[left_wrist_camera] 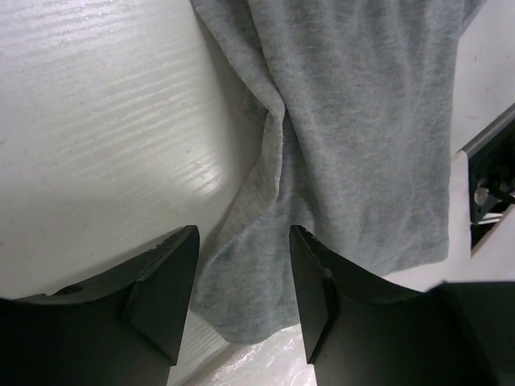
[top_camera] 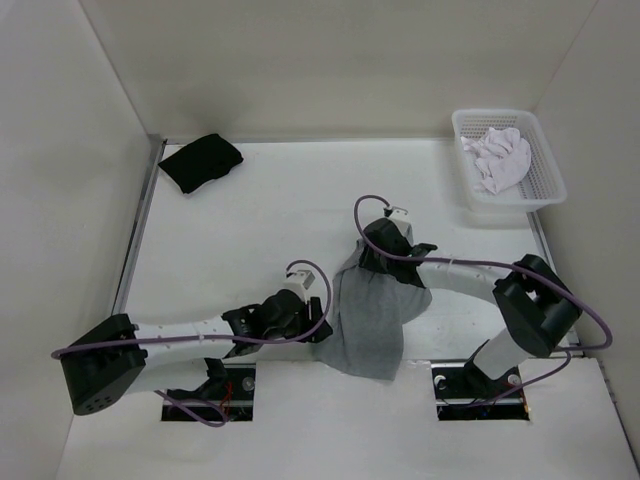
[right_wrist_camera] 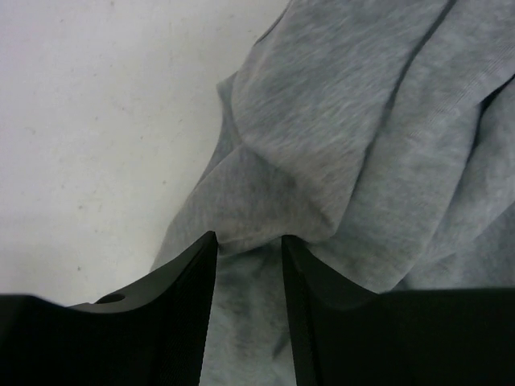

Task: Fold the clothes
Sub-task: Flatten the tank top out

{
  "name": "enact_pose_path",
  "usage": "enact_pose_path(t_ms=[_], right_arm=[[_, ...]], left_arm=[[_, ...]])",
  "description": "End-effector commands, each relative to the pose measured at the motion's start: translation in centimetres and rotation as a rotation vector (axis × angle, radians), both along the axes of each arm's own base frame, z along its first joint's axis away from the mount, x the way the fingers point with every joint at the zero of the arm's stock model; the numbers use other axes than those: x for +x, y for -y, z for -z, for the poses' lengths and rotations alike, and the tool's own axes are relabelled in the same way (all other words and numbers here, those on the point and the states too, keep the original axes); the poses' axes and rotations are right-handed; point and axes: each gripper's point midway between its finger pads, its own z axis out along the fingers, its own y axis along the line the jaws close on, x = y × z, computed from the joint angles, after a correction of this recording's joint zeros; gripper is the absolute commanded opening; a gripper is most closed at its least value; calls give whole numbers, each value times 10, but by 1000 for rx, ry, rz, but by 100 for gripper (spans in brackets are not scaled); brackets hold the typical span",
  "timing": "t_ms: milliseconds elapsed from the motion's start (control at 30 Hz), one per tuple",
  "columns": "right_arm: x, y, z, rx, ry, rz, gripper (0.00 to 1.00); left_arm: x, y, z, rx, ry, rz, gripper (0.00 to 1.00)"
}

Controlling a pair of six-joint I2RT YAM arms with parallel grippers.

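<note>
The clothes, a light-grey T-shirt (top_camera: pixel 368 325), lie crumpled near the table's front edge between the two arms, with the lower end over the edge. My left gripper (top_camera: pixel 322 326) is at the shirt's left side. In the left wrist view it (left_wrist_camera: pixel 243 235) is open, and a rounded edge of the shirt (left_wrist_camera: pixel 362 121) lies below the gap. My right gripper (top_camera: pixel 378 256) is at the shirt's top end. In the right wrist view it (right_wrist_camera: pixel 248 239) stands open, with bunched fabric (right_wrist_camera: pixel 338 137) between and ahead of the jaws. No fabric looks pinched.
A black garment (top_camera: pixel 200 162) lies at the back left. A white basket (top_camera: pixel 548 190) at the back right holds a white garment (top_camera: pixel 503 160). White walls close in the table on three sides. Two cut-outs for the arm bases (top_camera: pixel 480 392) sit at the front edge.
</note>
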Motion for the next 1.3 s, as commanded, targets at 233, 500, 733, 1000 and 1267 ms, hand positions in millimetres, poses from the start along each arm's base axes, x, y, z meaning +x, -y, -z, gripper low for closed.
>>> enact_pose_path(t_ms=[233,500,733,1000,1267], right_arm=[[44,-9,-15,41,71,64,35],[58,-24,-40,100,138,53,3],[101,-84,-191,271,404,-135,2],[94,-116,-398,490,688,-318,2],[51,-95,-471,628,871,-426,2]], left_arm=[[-5,-21,34,256,30,39,25],[5,-26,39,345,46,5,2],[91,-43,-84,53,235,-296,0],[126,-158,-274,-80,572,-667,0],[86,-186,-408,-253,815,-710,0]])
